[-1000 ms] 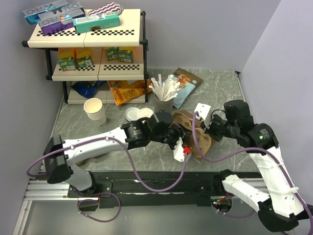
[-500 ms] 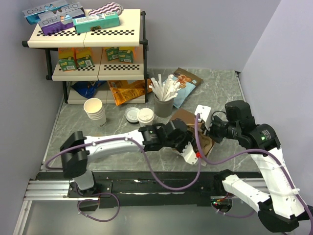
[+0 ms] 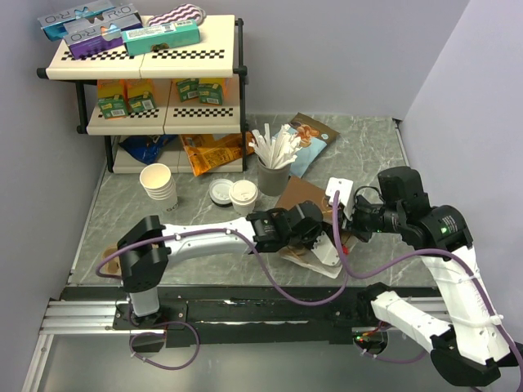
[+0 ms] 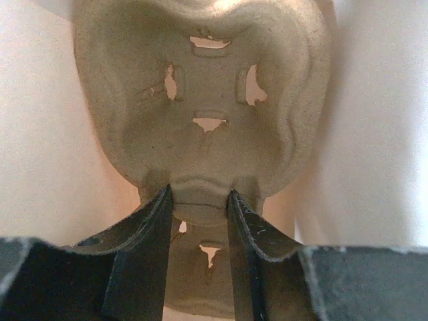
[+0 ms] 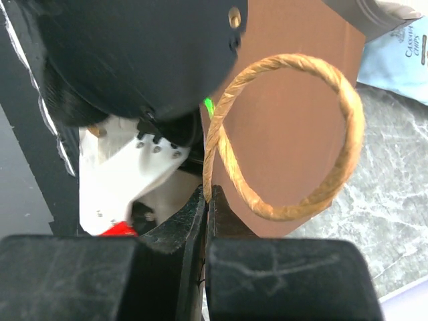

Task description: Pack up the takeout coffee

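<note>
The takeout coffee, a small paper cup with a white sip lid, stands on the table left of the brown paper bag. My left gripper is reached into the bag and is shut on the middle ridge of a grey moulded pulp cup carrier; in the top view its fingers are hidden in the bag's mouth. My right gripper is shut on the bag's rim at the foot of its twisted paper handle. It holds the bag from the right.
A straw holder stands behind the bag. Loose white lids on a dark base and a stack of lidless cups are to the left. A shelf rack fills the back left. Snack packets lie behind the bag.
My left arm has swung right and pushed the carrier into the bag. The bag is still held open. The right gripper has barely moved.
</note>
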Controlling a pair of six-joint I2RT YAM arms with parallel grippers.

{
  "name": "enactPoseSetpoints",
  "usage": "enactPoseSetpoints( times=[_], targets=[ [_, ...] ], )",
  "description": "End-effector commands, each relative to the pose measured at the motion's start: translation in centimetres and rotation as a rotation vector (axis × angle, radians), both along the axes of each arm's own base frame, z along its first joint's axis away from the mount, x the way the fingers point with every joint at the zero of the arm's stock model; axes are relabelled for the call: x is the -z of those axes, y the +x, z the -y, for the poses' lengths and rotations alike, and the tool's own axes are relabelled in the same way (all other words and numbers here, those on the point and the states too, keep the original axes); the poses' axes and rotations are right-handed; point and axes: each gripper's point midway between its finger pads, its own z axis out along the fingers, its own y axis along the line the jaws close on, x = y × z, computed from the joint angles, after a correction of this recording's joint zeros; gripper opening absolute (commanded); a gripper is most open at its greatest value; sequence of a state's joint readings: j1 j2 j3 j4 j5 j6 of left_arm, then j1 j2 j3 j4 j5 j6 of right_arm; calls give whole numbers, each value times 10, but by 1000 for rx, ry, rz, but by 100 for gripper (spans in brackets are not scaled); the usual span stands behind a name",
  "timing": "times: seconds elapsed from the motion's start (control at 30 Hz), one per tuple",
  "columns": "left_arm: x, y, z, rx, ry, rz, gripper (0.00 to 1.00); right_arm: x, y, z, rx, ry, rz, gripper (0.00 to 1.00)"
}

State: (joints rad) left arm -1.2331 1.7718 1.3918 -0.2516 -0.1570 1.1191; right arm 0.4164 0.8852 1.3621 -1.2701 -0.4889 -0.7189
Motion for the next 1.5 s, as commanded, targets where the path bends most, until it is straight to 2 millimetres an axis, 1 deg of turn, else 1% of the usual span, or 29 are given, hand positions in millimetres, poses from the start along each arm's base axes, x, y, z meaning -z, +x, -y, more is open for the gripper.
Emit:
enactPoseSetpoints(
  times=[0.0, 0.2, 0.3, 0.37, 0.4, 0.47, 0.5, 0.6, 0.67, 0.8, 0.87, 0.93, 0.97, 1.17, 1.23, 1.37, 1.47],
  targets=[
    [-26, 16, 9, -94, -85, 57, 1, -9, -16, -6, -40, 45, -31, 0],
    [-11, 6, 12, -83, -79, 27, 1, -13, -34, -10, -67, 86, -97, 0],
    [-9, 1, 15, -76, -98, -1, 1, -14, -44, -12, -93, 111, -106, 0],
    [-13, -4, 18, -62, -131, -18, 1, -15, -45, -12, -96, 120, -87, 0],
    [-10, -7, 15, -53, -138, -25, 1, -17, -45, -11, -92, 125, -73, 0],
    [-6, -7, 15, -54, -135, -21, 1, -19, -47, -12, -94, 129, -80, 0],
    [0, -7, 15, -60, -118, -29, 1, -20, -50, -12, -99, 128, -92, 0],
    [9, -3, 15, -89, -107, -24, 1, -23, -56, -15, -118, 154, -113, 0],
    [11, 1, 16, -109, -107, -18, 1, -23, -60, -17, -126, 168, -137, 0],
    [10, 4, 20, -121, -131, -3, 1, -18, -65, -18, -132, 176, -169, 0],
    [18, 6, 18, -127, -93, 1, 1, -15, -64, -17, -120, 167, -169, 0],
    [32, 7, 15, -142, -38, -2, 1, -14, -55, -14, -59, 158, -159, 0],
    [37, 8, 14, -152, -22, -4, 1, -14, -55, -12, -63, 148, -145, 0],
    [52, 6, 11, -155, 9, -5, 1, -26, -60, -15, -84, 175, -153, 0],
    [49, 6, 14, -154, -4, 3, 1, -27, -64, -16, -99, 180, -159, 0],
    [34, 9, 27, -153, -99, 29, 1, -23, -73, -20, -119, 204, -220, 0],
    [32, 12, 29, -164, -128, 46, 1, -22, -75, -24, -125, 226, -246, 0]
  ],
)
